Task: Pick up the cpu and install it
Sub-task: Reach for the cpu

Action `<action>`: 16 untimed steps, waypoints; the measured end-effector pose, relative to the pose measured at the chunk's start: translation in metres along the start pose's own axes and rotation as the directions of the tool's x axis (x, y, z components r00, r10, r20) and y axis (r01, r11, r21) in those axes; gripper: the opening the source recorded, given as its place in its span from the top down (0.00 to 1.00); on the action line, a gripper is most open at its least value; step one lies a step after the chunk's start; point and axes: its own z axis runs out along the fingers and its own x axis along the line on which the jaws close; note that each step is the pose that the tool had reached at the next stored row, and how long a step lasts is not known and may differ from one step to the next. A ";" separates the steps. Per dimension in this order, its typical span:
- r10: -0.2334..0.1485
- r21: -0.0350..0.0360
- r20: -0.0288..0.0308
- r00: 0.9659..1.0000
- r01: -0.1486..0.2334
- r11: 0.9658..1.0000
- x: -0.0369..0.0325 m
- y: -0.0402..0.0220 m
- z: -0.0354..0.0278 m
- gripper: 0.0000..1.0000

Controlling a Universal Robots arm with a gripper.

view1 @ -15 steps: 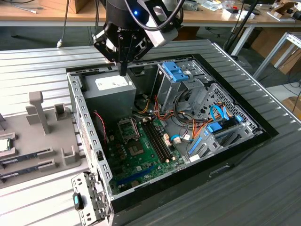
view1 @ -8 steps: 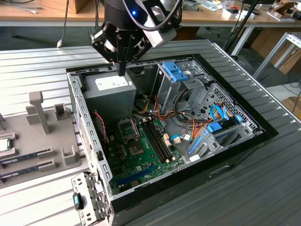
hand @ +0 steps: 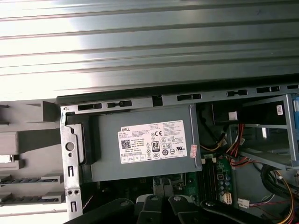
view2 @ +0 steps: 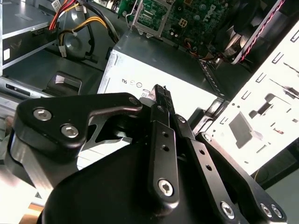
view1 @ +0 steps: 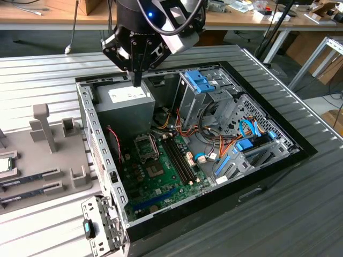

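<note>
The cpu [view1: 4,164], a small silver square with a green rim, lies on the grey holder tray [view1: 48,160] at the exterior view's far left edge. My gripper [view1: 137,79] hangs over the grey power supply [view1: 124,101] at the back of the open computer case [view1: 107,176], well away from the cpu. In the second wrist view the black fingers [view2: 161,100] are pressed together with nothing between them, above the power supply [view2: 154,70]. The motherboard's socket [view1: 146,145] sits lower in the case, in front of the power supply.
Memory sticks [view1: 24,182] lie in slots on the tray, beside upright grey posts [view1: 45,126]. Inside the case are a blue-tabbed drive cage [view1: 201,83], bundles of coloured cables [view1: 214,144] and memory slots [view1: 179,160]. The case rests on a ribbed metal table [view1: 43,75].
</note>
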 end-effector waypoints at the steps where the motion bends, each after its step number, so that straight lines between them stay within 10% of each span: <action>1: 0.000 0.000 0.000 1.000 0.000 1.000 0.0003 0.0000 0.0000 0.89; 16: 0.000 0.000 0.000 1.000 0.000 1.000 0.0065 -0.0005 -0.0002 0.89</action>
